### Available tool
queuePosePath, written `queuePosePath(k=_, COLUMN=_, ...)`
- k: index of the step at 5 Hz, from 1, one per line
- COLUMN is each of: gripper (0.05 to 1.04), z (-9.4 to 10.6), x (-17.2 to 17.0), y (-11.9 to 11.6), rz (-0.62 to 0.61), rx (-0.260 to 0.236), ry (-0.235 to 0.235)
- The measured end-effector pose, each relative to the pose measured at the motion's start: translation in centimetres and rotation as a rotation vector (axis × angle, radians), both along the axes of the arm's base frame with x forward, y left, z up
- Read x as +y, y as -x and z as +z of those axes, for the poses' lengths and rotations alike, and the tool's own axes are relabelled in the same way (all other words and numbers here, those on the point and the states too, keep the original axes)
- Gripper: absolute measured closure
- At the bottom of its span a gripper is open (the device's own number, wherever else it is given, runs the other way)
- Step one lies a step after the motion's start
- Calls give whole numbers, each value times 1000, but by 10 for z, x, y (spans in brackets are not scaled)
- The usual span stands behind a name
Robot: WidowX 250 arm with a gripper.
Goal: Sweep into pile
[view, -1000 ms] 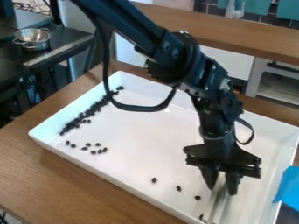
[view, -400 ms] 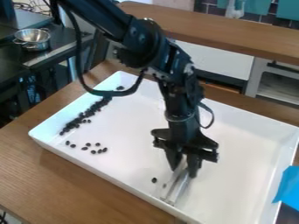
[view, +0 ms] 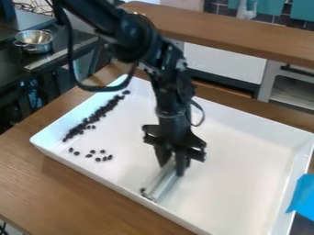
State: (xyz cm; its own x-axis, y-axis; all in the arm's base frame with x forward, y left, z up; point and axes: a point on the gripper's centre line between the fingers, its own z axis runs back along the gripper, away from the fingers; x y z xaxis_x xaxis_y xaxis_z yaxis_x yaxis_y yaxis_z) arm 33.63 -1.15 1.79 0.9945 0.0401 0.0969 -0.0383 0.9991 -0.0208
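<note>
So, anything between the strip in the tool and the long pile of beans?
Only loose beans between strip and pile: a small group near the pile. No other obstacle visible.

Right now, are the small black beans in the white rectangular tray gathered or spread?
Spread: many beans line one side of the tray, several lie nearby.
</note>
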Motion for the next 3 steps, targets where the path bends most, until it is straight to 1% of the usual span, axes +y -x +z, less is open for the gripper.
queuePosePath(k=1, gripper=705, z=0, x=25, y=0, rz=1, rx=20, ry=-25)
queuePosePath(k=3, gripper=705, z=3, x=77, y=3, rz=13, rx=70, ry=-54)
